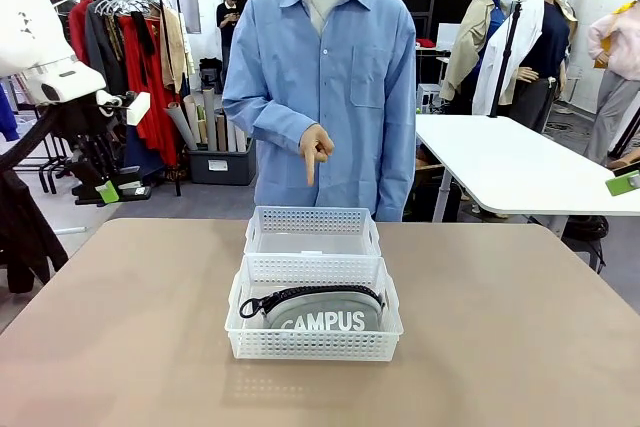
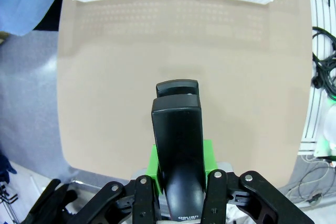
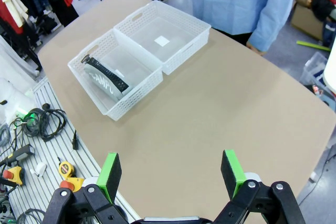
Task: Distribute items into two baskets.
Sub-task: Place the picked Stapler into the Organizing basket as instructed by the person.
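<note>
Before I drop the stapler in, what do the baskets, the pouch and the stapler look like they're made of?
The two baskets look like thin white, slightly translucent plastic: perforated rims, moulded handle cut-outs. The pouch looks like soft grey woven fabric with printed white lettering and a black zipper. The stapler, held in the left gripper, looks like black matte plastic; any metal inside is hidden.

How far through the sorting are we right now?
Half done: the CAMPUS pouch already lies in the near basket. In hand: the left pincer is shut on the black stapler. Left: the far basket, where the person's hand points, holds neither item. The right pincer is open.
</note>
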### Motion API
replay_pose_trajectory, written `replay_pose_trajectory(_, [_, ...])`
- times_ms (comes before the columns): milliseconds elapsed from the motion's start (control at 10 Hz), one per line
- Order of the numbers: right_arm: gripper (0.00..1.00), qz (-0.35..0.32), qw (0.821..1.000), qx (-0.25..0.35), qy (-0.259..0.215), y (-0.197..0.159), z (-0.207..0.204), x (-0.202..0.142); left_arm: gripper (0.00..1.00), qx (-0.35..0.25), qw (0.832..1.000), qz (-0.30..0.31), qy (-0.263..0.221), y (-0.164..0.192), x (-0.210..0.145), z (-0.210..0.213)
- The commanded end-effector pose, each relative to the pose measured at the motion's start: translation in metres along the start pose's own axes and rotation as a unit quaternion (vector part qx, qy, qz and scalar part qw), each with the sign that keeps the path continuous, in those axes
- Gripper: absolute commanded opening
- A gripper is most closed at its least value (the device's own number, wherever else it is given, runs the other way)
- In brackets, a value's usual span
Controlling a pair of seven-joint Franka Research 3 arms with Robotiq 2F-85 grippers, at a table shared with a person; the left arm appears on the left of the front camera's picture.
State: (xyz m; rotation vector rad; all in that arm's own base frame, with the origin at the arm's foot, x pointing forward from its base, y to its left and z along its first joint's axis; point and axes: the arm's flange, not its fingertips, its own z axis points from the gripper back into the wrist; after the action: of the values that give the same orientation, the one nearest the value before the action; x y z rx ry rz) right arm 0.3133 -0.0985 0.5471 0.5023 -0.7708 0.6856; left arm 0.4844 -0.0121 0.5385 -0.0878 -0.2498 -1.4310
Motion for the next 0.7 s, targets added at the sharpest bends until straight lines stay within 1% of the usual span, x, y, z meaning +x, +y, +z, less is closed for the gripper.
replay_pose_trajectory(0, [1.0,0.004,1.0,0.005,-0.009,-0.0004,0.0005,0.0008,0.03,0.0,1.0,-0.001,0.005,0.0029,-0.0021,0.0046])
replay_pose_trajectory(600, [1.0,0.004,1.0,0.005,-0.009,-0.0004,0.0005,0.0008,0.03,0.0,1.0,-0.001,0.005,0.0029,-0.0021,0.0046])
